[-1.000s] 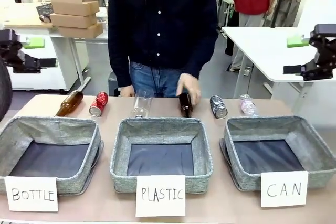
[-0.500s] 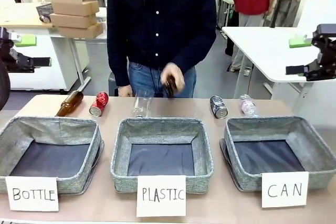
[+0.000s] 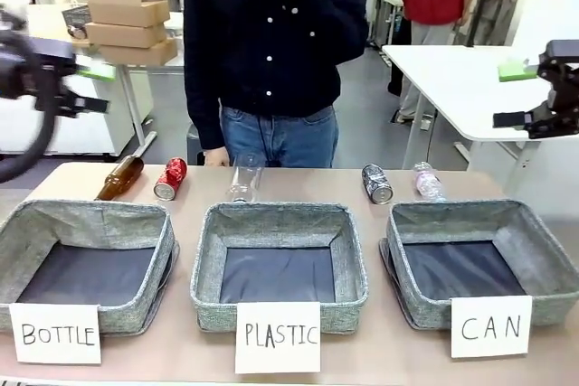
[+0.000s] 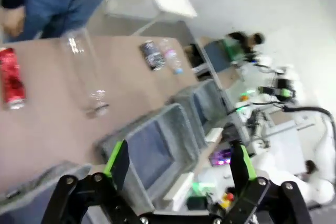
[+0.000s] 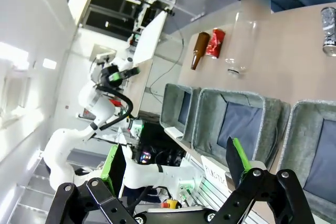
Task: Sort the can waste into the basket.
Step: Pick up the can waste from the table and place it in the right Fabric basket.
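The shiny red can (image 3: 169, 179) lies at the table's far left, and the black patterned can (image 3: 376, 183) lies behind the grey basket (image 3: 470, 212) carded "CAN" (image 3: 489, 325) at the right. My left gripper (image 3: 77, 97) hangs blurred high at the left, clear of the table. High over the right edge my right gripper (image 3: 534, 115) hangs too. In the left wrist view the left gripper (image 4: 179, 163) stands open, with the red can (image 4: 11, 83) and black can (image 4: 152, 55) far beyond it. The right gripper (image 5: 176, 163) is open; the red can (image 5: 215, 43) and black can (image 5: 329, 30) lie far off.
Baskets carded "BOTTLE" (image 3: 27, 223) and "PLASTIC" (image 3: 271, 219) stand left and middle. A brown glass bottle (image 3: 119, 177) lies beside the red can. A clear bottle (image 3: 242, 178) and a small plastic bottle (image 3: 427, 181) rest on the far strip. A person (image 3: 271, 42) stands behind the table, one hand raised.
The person picked a brown bottle off the table's middle and raised that hand to the top of the picture. My left arm swung slightly rightward. My right arm stayed put.
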{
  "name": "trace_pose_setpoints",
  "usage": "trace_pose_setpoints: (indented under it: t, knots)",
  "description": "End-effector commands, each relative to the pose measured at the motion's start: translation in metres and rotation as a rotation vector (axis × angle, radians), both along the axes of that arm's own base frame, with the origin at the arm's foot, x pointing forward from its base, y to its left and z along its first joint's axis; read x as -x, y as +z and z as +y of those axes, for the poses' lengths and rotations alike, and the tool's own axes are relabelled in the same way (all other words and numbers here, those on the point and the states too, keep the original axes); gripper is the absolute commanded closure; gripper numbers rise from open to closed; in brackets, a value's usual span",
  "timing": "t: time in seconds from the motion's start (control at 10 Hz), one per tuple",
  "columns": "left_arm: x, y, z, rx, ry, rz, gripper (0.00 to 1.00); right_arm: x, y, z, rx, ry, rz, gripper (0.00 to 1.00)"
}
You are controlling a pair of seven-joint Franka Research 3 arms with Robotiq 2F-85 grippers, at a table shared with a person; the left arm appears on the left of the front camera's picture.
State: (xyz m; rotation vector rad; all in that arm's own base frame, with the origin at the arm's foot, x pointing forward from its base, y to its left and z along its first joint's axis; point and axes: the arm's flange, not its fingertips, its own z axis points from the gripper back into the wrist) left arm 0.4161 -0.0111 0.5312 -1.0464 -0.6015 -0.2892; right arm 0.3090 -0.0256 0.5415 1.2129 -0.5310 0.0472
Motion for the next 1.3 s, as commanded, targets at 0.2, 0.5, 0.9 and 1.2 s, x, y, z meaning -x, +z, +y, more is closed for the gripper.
trace_pose_setpoints:
  t: [0.2, 0.5, 0.9, 1.2]
  knots:
    - [-0.023, 0.000, -0.020, -0.078, 0.028, 0.020, 0.00, -0.005, 0.001, 0.002, -0.017, 0.006, -0.038, 0.00]
    - [0.148, 0.057, 0.066, 0.199, -0.512, -0.291, 0.00, -0.005, 0.001, 0.002, -0.017, 0.006, -0.038, 0.00]
    - [0.277, 0.023, 0.087, 0.171, -0.323, -0.652, 0.00, -0.005, 0.001, 0.002, -0.017, 0.006, -0.038, 0.00]
    - [0.261, 0.051, 0.077, 0.138, -0.512, -0.575, 0.00, -0.005, 0.001, 0.002, -0.017, 0.006, -0.038, 0.00]
